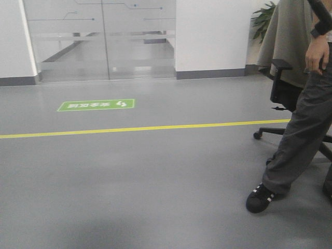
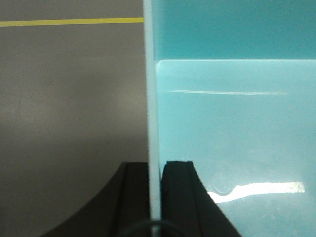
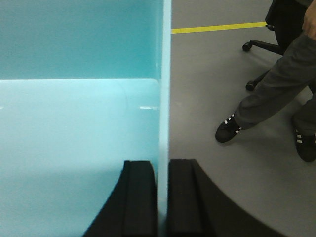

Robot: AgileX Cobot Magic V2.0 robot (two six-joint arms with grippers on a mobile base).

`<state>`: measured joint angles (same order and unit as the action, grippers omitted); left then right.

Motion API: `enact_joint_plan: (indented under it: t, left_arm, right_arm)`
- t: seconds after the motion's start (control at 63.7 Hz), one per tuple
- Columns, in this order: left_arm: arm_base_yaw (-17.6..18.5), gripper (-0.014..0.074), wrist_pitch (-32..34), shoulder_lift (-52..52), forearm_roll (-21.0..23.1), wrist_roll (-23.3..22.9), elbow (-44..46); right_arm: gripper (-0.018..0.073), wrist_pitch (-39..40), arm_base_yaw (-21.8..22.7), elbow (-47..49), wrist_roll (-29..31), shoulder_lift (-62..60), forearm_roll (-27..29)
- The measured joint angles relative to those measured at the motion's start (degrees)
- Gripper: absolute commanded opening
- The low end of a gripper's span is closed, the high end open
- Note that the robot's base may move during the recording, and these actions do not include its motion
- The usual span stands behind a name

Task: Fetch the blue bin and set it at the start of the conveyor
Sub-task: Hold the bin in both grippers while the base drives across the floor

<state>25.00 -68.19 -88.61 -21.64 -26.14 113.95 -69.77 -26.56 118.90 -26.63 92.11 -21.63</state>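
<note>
Blue bin point(image 2: 232, 113): held between both hands, with grey floor point(image 1: 155, 187) visible past each side wall.
Left hand point(image 2: 155, 168): pinched narrow on the bin's left wall, one pad inside and one outside.
Right hand point(image 3: 163, 165): clamped likewise on the right wall.
Surroundings: yellow line point(image 1: 129, 128), standing person point(image 1: 298, 135), office chair point(image 1: 282, 91).

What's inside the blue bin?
Nothing shows inside the blue bin: only its smooth floor and far wall, with glare. The left end effector and right end effector pinch its side walls, and their black fingers hide the nearest floor.
</note>
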Motion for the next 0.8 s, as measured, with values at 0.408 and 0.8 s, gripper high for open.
enact_joint_plan:
  t: [0.408,0.8]
  left_arm:
    - [0.0,-0.0111,0.0,0.0,-0.2,0.0,0.0]
    - [0.0,-0.0111,0.0,0.0,-0.2,0.0,0.0]
  right_arm:
    - [-0.0165,0.0,0.0,0.0,0.0,0.0,0.1]
    - [-0.0165,0.0,0.0,0.0,0.0,0.0,0.2]
